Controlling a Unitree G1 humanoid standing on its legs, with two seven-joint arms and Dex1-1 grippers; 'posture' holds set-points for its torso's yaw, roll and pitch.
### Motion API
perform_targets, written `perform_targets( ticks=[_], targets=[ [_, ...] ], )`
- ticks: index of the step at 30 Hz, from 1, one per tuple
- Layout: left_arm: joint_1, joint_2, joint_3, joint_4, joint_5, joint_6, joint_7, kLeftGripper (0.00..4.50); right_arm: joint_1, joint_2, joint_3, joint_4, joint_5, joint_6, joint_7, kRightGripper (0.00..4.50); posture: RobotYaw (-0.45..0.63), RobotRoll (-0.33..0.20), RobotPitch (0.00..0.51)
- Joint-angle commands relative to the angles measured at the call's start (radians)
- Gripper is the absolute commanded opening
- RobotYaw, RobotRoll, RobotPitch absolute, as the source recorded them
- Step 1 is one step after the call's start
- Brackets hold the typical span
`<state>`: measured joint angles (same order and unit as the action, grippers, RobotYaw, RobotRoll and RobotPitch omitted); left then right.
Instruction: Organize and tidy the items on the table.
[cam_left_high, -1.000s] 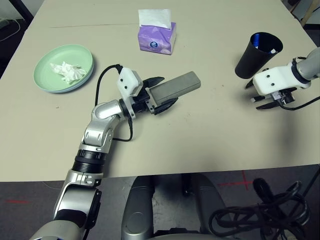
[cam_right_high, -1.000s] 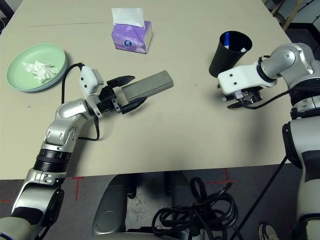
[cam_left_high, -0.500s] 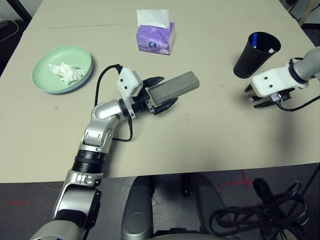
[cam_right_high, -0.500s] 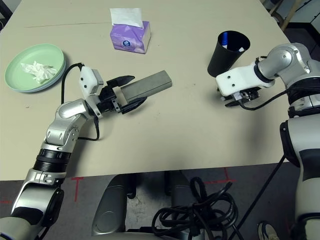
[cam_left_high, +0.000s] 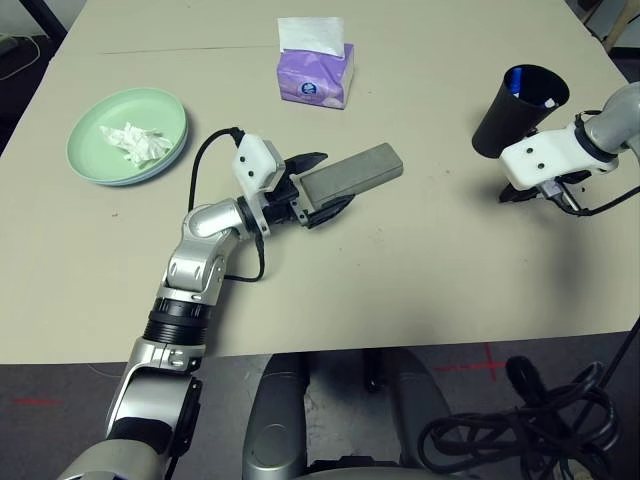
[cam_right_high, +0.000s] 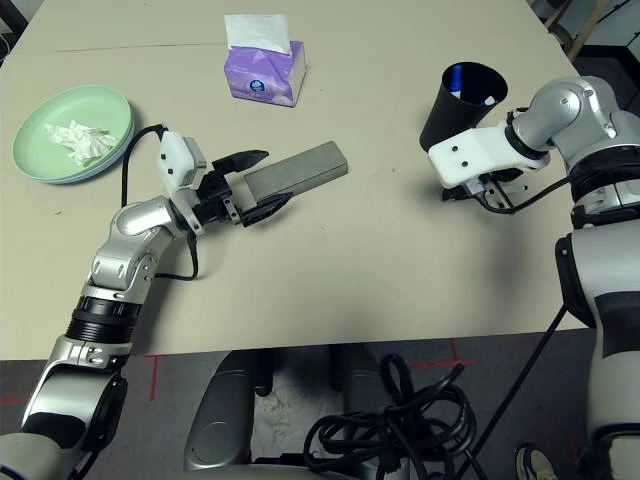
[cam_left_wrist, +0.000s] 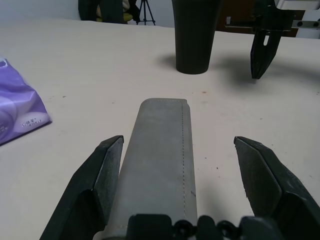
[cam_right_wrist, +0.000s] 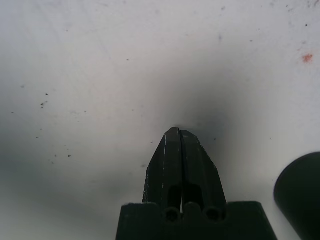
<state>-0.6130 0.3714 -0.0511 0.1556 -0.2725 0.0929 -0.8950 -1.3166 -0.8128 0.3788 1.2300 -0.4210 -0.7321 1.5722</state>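
Note:
A grey oblong glasses case (cam_left_high: 362, 170) lies on the table (cam_left_high: 420, 280) between the two spread fingers of my left gripper (cam_left_high: 332, 181), which is open; in the left wrist view the case (cam_left_wrist: 162, 145) runs straight out between the fingers (cam_left_wrist: 102, 170). At the right stands the black cup (cam_left_high: 518, 98) with a blue pen and something white inside. My right gripper (cam_left_high: 510, 193) hangs just in front of the cup, pointing down at bare table, shut with nothing in it (cam_right_wrist: 175, 132). A crumpled white tissue (cam_left_high: 133, 142) lies on the light-green plate (cam_left_high: 100, 165) at the far left.
A purple tissue box (cam_left_high: 315, 72) stands at the back middle. Open tabletop stretches between the case and the cup and along the front edge (cam_left_high: 400, 345). Black cables (cam_left_high: 520, 430) lie on the floor below.
My right gripper has shut its fingers on nothing beside the cup. The left gripper and the case have not moved.

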Motion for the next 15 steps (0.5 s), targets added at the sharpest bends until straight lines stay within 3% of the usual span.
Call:
perform_targets(
  ticks=[1, 11, 15],
  targets=[
    [-0.008, 0.001, -0.007, 0.033, 0.006, -0.019, -0.012, 4.5, -0.011, -0.035, -0.025, -0.008, 0.032, 0.02, 0.024, 0.02, 0.09, 0.0, 0.268],
    [-0.045, -0.002, -0.011, 0.098, 0.009, -0.048, -0.031, 4.5, 0.019, -0.028, -0.081, -0.046, 0.184, 0.134, 0.042, 0.02, 0.07, 0.0, 0.242],
    [-0.05, -0.002, -0.005, 0.112, 0.003, -0.045, -0.033, 4.5, 0.065, -0.005, -0.126, -0.113, 0.359, 0.289, 0.042, 0.02, 0.07, 0.0, 0.229]
  ],
)
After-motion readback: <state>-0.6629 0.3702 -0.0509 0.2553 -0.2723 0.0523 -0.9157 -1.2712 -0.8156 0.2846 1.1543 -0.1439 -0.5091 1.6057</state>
